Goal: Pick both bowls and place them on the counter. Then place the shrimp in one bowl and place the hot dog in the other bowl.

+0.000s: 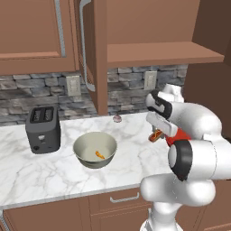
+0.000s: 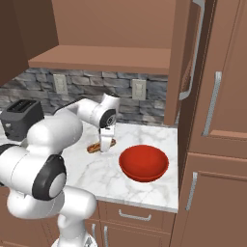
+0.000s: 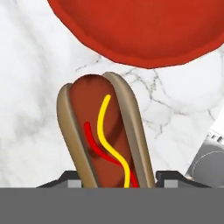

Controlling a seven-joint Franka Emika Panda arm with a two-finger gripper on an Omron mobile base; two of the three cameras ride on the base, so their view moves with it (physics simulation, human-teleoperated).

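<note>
Grey stone backsplash (image 1: 40, 88) with two pale wall outlets (image 1: 72, 85); brown wooden upper cabinets (image 1: 31, 31), two doors open; open shelf (image 2: 101, 60); black toaster (image 1: 43, 129).

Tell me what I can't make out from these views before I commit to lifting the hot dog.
- Pincer grip: in the hand view the bottom edge cuts off the hot dog and the fingertips, so contact is unclear.
- Red bowl: left base view, mostly hidden by the arm; in the hand view cropped by the top edge.
- Shrimp in the grey bowl: too small for detail.
- Small round thing by the backsplash: too small to identify.
</note>
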